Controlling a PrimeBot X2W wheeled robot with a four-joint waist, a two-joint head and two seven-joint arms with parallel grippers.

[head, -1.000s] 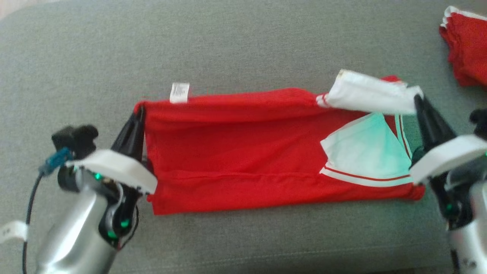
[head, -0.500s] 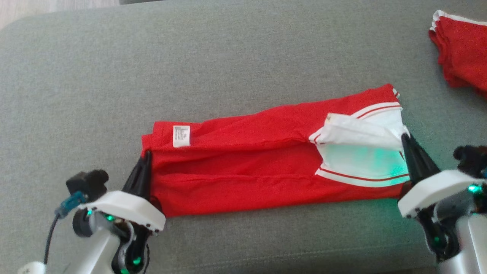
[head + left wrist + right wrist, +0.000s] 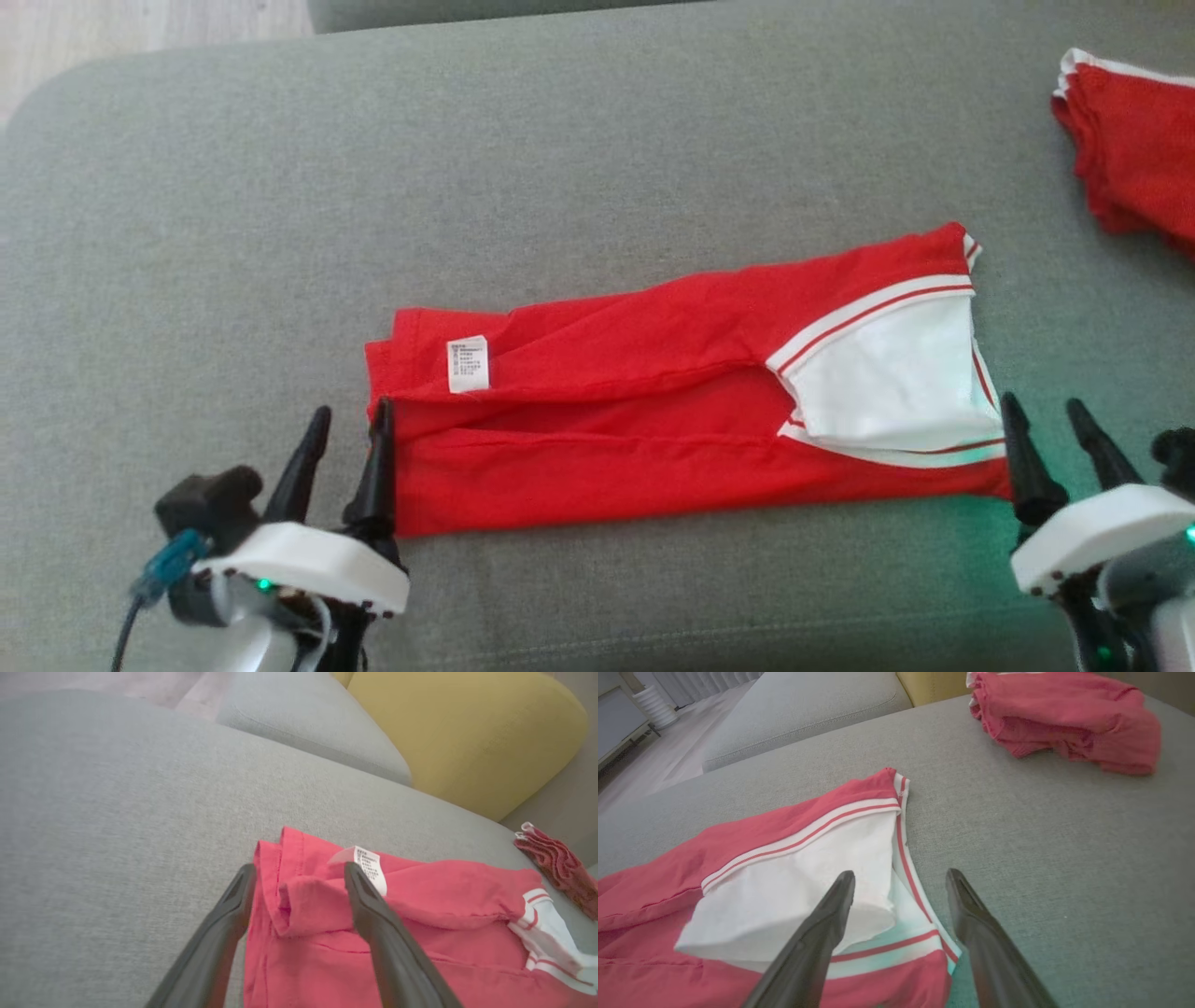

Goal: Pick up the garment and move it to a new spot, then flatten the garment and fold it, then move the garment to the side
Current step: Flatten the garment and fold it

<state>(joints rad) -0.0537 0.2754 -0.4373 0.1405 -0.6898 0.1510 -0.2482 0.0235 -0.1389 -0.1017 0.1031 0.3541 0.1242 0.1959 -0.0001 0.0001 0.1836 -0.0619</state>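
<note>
1. The garment (image 3: 653,420), red with a white striped panel (image 3: 887,383), lies folded into a long band on the grey sofa (image 3: 560,168). It is near the sofa's front edge and slants upward toward the robot's right in the head view.
2. A white label (image 3: 468,363) sits on top near the garment's left end.
3. The left gripper (image 3: 352,408) stands at that left end, fingers spread and holding nothing. In the left wrist view one finger is over bare sofa just beside the hem. The other is over the red cloth by the label, and the folded corner lies between them.
4. The right gripper (image 3: 1042,403) stands at the right end, fingers likewise spread and empty. In the right wrist view one finger is over the white panel and the other over bare sofa. The striped edge runs between them.
5. Whether any fingertip touches the cloth I cannot tell; they seem to hover just above it.
6. A second red pile (image 3: 1134,149) lies well apart, at the sofa's far right.
7. A yellow cushion (image 3: 467,732) shows beyond the sofa in the left wrist view.
</note>
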